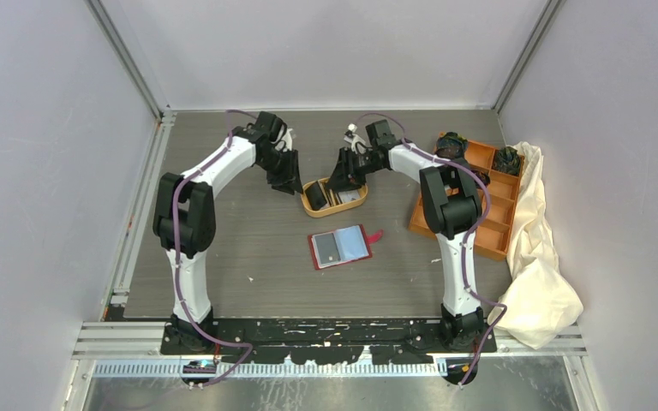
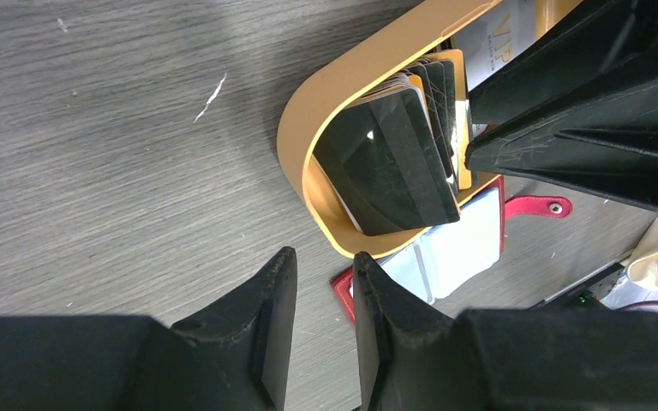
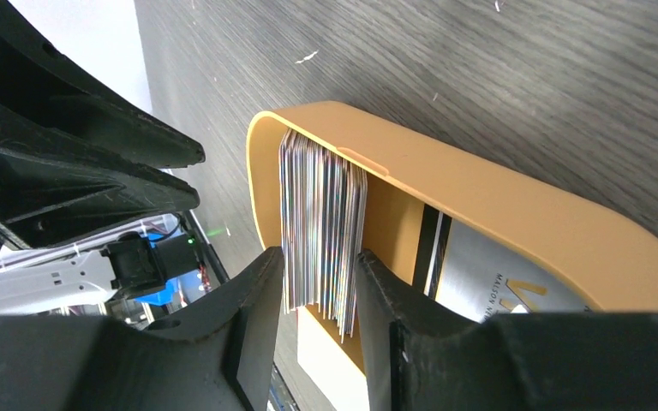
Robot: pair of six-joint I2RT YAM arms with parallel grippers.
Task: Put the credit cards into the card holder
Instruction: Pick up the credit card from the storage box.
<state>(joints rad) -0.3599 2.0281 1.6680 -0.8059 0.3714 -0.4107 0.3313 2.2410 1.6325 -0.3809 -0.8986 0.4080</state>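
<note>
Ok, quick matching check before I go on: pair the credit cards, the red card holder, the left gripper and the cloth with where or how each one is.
1 credit cards
2 card holder
3 left gripper
4 cloth

A lies open on the table
B empty, by the rounded end of the orange tray
C bunched at the right, beside the compartment box
D on edge in the tray, close by the right gripper

Pairs: 1-D, 2-A, 3-B, 4-C
</note>
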